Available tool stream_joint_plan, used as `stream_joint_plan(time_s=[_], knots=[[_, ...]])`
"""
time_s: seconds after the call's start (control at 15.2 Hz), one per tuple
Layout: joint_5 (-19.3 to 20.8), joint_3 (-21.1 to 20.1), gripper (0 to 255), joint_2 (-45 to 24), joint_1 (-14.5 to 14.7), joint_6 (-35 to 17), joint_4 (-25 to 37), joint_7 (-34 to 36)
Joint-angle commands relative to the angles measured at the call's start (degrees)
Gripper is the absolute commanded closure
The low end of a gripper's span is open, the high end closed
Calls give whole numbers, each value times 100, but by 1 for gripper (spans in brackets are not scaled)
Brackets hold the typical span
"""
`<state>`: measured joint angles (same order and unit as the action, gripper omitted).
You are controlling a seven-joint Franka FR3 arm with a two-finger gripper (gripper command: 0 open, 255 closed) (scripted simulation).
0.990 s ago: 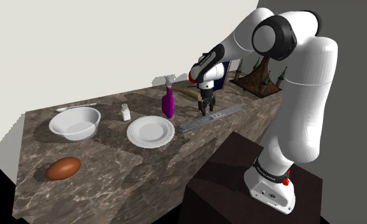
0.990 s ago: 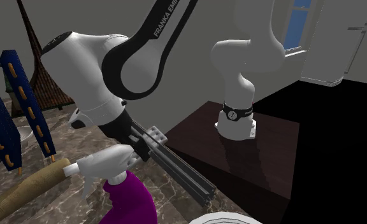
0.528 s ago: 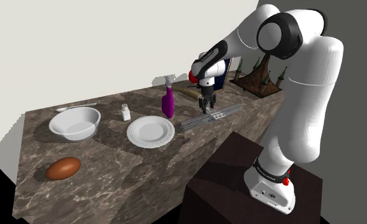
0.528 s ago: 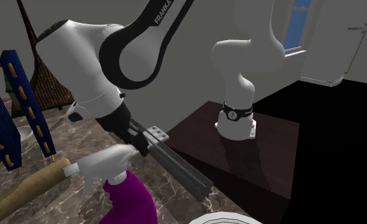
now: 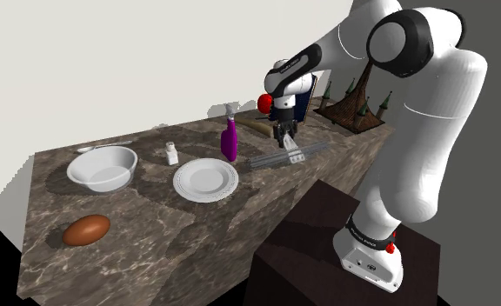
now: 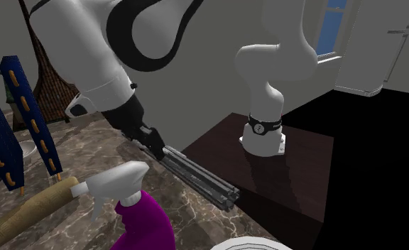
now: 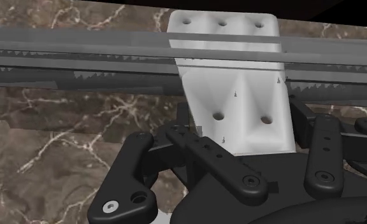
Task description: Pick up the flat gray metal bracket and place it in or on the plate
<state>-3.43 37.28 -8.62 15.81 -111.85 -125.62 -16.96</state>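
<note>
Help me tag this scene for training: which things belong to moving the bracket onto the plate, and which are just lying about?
Belong to the job: gripper, clasping the gray bracket; white plate.

Lying about: purple spray bottle; white bowl; brown egg-shaped thing; small shaker.

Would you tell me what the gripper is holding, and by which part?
The gripper clasps the gray bracket by its pale, holed middle piece.
</note>
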Motion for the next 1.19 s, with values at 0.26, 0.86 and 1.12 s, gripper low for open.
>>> stream_joint_plan(time_s=[0.26,0.86,1.12], knots=[[164,28,255,262,38,363,157,120],[-388,-571,255,-27,660,460,521,1081],[-660,-822,255,-289,897,535,854,1456]])
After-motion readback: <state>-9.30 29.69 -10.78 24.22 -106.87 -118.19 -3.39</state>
